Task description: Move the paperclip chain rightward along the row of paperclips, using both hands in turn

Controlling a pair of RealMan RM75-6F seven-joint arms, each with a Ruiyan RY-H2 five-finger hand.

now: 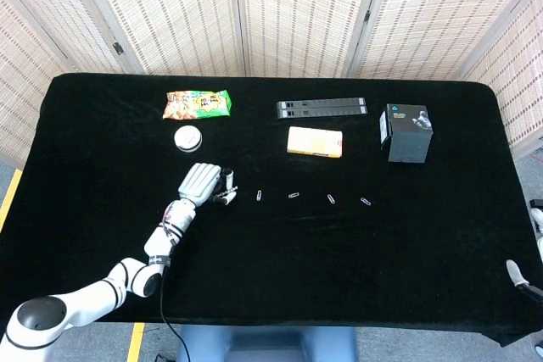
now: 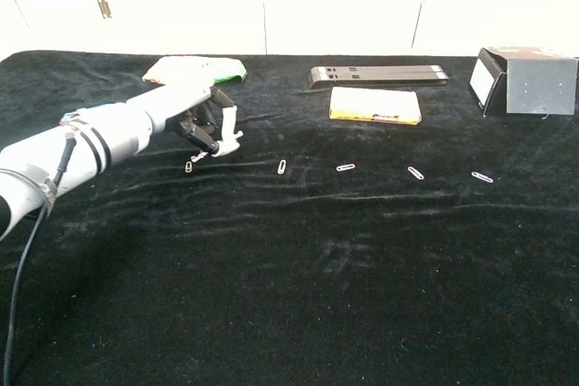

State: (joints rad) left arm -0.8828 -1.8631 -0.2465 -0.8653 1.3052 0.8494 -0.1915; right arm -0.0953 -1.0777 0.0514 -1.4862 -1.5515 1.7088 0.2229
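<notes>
A row of small paperclips crosses the middle of the black table point(image 1: 271, 277). In the chest view the leftmost paperclip point(image 2: 188, 166) lies just under my left hand point(image 2: 201, 119), followed by a second clip point(image 2: 282, 166), a third point(image 2: 346, 167) and more to the right. My left hand point(image 1: 202, 182) hovers over the row's left end. It pinches a short paperclip chain point(image 2: 196, 157) that dangles down beside the leftmost clip. In the head view that clip is hidden by the hand. Only a sliver of my right hand point(image 1: 517, 271) shows at the lower right edge, fingers apart and holding nothing.
Along the back stand a snack bag point(image 1: 198, 103), a round tin point(image 1: 187, 138), a long black bar point(image 1: 321, 108), a yellow box point(image 1: 315, 142) and a black box point(image 1: 405, 131). The tin sits close behind my left hand.
</notes>
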